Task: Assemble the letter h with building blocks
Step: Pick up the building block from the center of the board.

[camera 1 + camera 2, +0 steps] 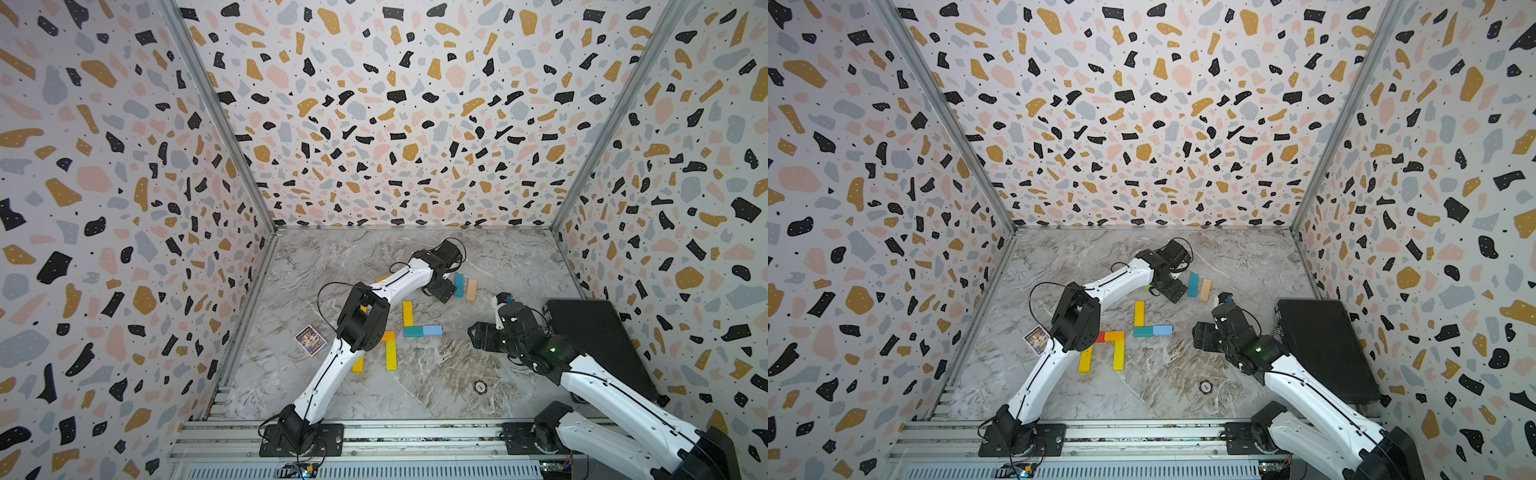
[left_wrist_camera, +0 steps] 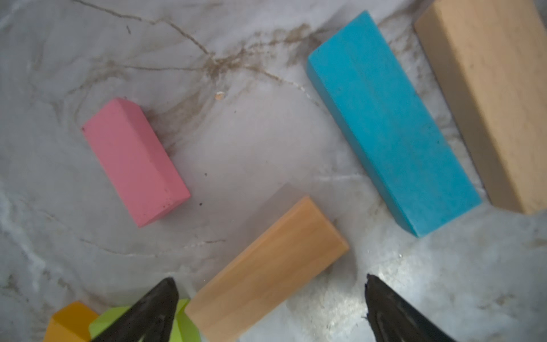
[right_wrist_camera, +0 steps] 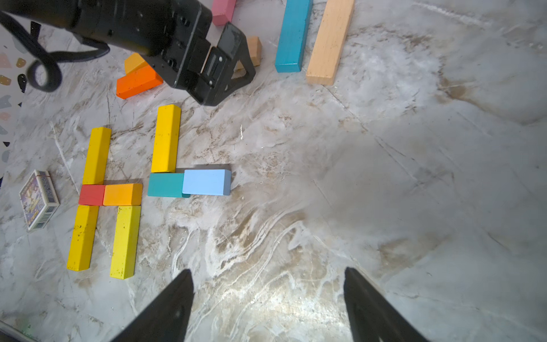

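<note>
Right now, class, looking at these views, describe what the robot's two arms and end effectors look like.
The left arm and right arm have white link shells, black joints and black bases. Thin black cable loops off the left arm. The left end effector and right end effector are black and taper to points.

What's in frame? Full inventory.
teal block: one, teal, centre
light blue block: one, light blue, against teal block
yellow long blocks: four, yellow, three in h, one touching teal block
red block: one, red, h crossbar
orange blocks: three, orange, one in crossbar, two loose
pink block: one, pink, far pile
green block: one, green, partly hidden
wood blocks: two, plain, far pile
blue long block: one, blue, beside long wood block
card box: one, printed, beside h
chip: one, dark, near front
black case: one, black, right side
left gripper: one, black, open over pile
right gripper: one, black, open, empty
</note>
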Available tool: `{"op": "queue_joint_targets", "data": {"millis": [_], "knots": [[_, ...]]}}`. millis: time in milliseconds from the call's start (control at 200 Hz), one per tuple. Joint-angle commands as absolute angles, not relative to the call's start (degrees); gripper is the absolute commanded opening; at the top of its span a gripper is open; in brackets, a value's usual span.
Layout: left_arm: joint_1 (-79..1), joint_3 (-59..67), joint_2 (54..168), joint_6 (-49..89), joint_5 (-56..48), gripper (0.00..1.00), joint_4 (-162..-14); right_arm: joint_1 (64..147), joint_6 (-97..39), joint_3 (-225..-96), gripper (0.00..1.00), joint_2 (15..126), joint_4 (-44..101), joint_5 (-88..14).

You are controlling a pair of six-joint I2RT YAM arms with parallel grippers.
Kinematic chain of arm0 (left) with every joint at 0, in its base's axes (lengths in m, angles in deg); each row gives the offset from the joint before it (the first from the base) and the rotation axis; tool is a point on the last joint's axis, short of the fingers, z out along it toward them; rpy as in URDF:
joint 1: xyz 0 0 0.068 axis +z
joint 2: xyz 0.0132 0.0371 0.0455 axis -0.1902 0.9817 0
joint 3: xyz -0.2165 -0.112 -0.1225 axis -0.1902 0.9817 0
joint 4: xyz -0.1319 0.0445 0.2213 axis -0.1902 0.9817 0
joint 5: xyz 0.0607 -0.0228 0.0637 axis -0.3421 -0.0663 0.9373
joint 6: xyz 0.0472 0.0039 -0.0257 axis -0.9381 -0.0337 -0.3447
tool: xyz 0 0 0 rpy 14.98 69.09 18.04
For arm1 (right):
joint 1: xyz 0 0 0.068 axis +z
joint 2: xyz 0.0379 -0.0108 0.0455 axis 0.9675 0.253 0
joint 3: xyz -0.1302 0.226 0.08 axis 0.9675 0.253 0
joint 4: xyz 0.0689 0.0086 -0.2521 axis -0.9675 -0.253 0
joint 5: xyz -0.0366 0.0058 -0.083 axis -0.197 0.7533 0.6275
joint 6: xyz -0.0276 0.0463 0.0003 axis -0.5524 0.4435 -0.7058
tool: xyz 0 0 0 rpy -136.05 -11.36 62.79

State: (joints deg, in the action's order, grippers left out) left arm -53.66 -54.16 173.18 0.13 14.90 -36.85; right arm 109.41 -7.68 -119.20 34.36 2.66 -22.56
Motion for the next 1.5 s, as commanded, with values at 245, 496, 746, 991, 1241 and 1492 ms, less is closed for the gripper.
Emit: {"op": "queue_joint_targets", "data": {"millis": [245, 496, 746, 991, 1241, 1492], "knots": [[-52.7, -61.5, 177.5, -1.2, 11.8, 0.59, -29.2, 108.9, -8.3, -123.1, 0.82, 31.6, -1.6, -20.4], [-52.7, -58.5, 174.2, 2.4, 10.4, 0.36, -32.5, 108.7, -7.9, -123.3, 0.82, 31.3, -2.1, -19.5], [-52.6, -53.0, 164.0, 11.2, 10.6, 0.20, -39.7, 108.6, -7.5, -122.7, 0.82, 31.4, -2.2, -18.2], [-53.6, -21.1, 137.9, 26.0, 11.8, 0.19, -55.4, 108.3, -7.1, -120.9, 0.82, 30.8, -1.0, -19.2], [-60.1, 6.4, 117.6, 39.4, 16.9, 0.17, -56.9, 108.0, -7.5, -119.4, 0.82, 30.5, 0.5, -21.1], [-68.0, 19.4, 110.9, 51.5, 20.6, 0.17, -55.7, 107.6, -7.5, -118.6, 0.83, 29.1, 0.6, -22.3]]}}
